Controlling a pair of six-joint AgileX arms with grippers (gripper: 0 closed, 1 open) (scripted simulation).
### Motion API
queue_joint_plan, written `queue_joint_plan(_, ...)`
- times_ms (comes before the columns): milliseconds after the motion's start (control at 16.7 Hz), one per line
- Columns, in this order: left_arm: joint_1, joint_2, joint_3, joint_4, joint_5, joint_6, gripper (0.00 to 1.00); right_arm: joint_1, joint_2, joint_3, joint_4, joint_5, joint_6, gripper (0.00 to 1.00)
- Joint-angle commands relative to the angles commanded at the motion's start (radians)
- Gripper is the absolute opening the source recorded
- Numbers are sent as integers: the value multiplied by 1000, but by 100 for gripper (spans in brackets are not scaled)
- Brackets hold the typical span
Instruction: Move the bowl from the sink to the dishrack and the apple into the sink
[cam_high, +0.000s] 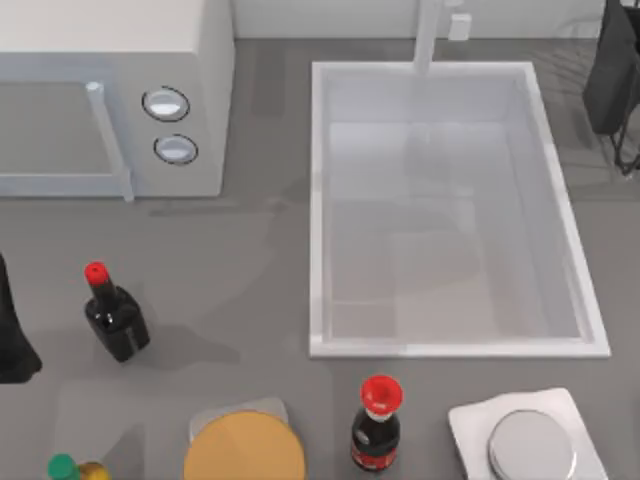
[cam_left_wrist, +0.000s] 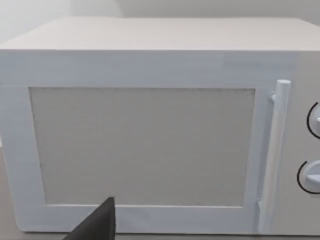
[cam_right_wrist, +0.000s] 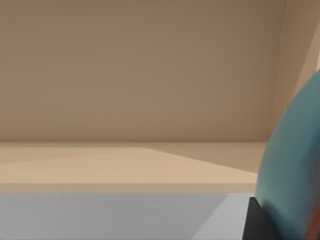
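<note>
Muted teal bowl (cam_right_wrist: 295, 160) looming close in the right wrist view, right beside a dark piece of the right end effector (cam_right_wrist: 257, 222); open or clamped, cannot tell. Right arm (cam_high: 612, 75) out of the top view; dishrack at the far right corner, just past the large white rectangular sink (cam_high: 318, 200). White microwave (cam_high: 110, 100) across the surface to the left. Left end effector (cam_left_wrist: 97, 225) low before the microwave door, grip likewise impossible to tell. Left arm (cam_high: 12, 345) parked at the left edge.
</note>
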Motion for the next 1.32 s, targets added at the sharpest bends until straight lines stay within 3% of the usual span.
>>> queue_joint_plan(1080, 0, 0, 0, 0, 0, 0, 100, 94, 432, -307, 741, 104, -2, 0)
queue_joint_plan(1320, 0, 0, 0, 0, 0, 0, 100, 105, 461, -340, 802, 115, -1, 0)
